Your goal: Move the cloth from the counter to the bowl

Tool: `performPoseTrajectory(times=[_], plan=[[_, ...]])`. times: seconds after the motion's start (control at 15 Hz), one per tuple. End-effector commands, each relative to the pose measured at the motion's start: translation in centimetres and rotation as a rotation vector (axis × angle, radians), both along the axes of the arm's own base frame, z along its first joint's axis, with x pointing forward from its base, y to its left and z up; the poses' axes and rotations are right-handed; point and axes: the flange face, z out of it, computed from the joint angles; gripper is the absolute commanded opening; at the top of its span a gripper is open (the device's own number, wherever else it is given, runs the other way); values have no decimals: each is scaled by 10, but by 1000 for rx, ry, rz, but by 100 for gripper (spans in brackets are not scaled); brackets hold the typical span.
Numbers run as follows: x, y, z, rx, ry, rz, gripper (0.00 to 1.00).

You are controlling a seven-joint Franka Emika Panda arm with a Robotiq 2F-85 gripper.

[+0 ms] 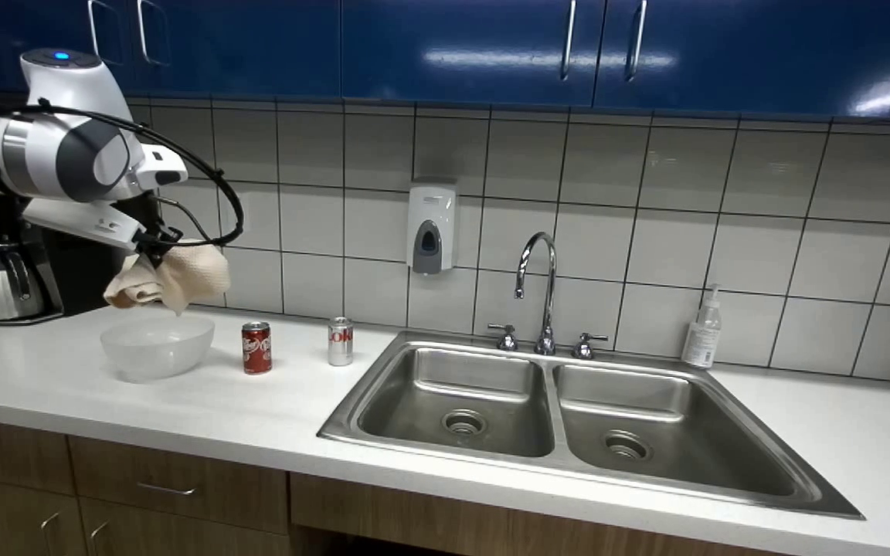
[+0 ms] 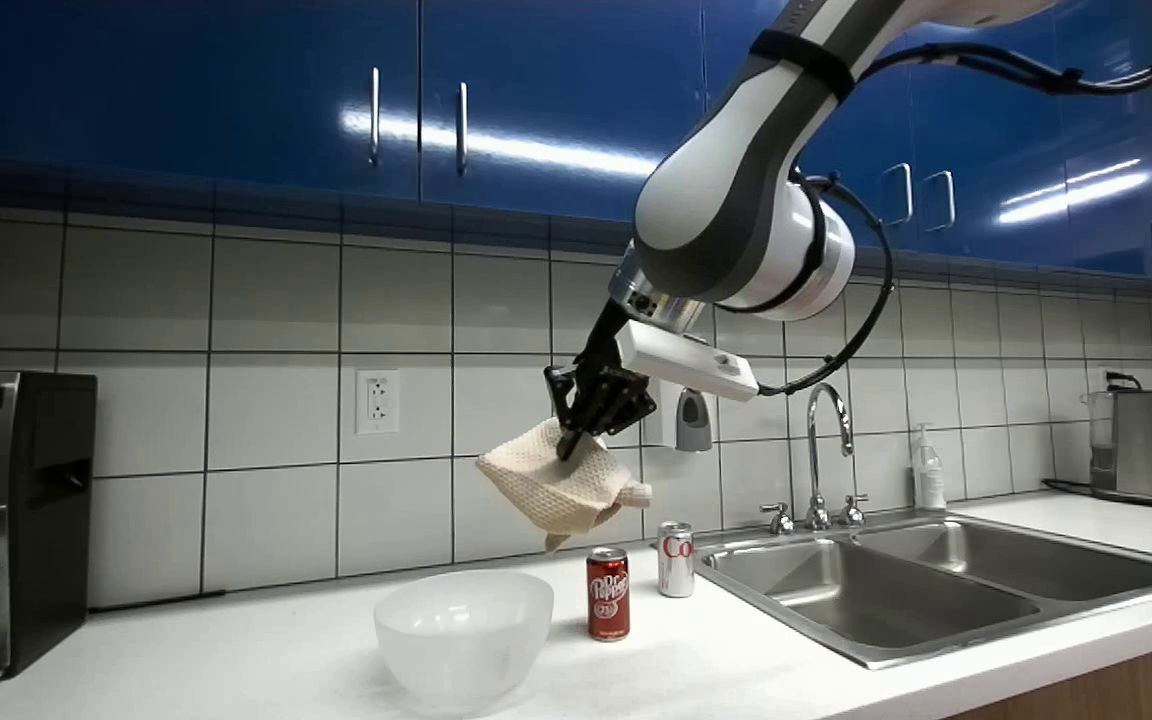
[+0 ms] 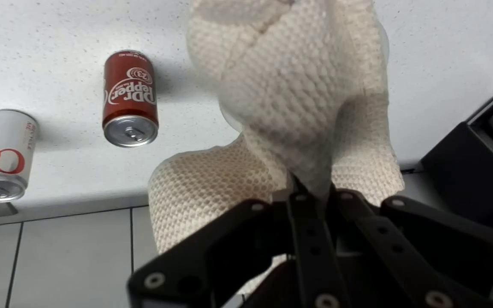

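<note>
Centrally in an exterior view, the Robotiq gripper pinches a waffle-weave cloth, presumably light, limp and best held by a bunched middle fold.

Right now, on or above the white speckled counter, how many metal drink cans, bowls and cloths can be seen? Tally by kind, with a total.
Drink cans: 2 (red Dr Pepper can, silver can with red lettering)
Bowls: 1 (translucent round bowl)
Cloths: 1 (beige waffle-textured cloth)
Total: 4
</note>
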Motion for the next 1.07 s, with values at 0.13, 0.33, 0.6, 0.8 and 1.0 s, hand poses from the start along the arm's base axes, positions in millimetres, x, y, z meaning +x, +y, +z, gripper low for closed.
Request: performPoseTrajectory(times=[0.13, 0.33, 0.6, 0.8, 1.0], plan=[[28, 38, -10, -6, -21, 79, 1], [42, 56, -20, -5, -14, 119, 1], [71, 75, -42, -5, -4, 173, 1], [81, 77, -56, -18, 12, 192, 1], [89, 77, -70, -21, 36, 199, 1]])
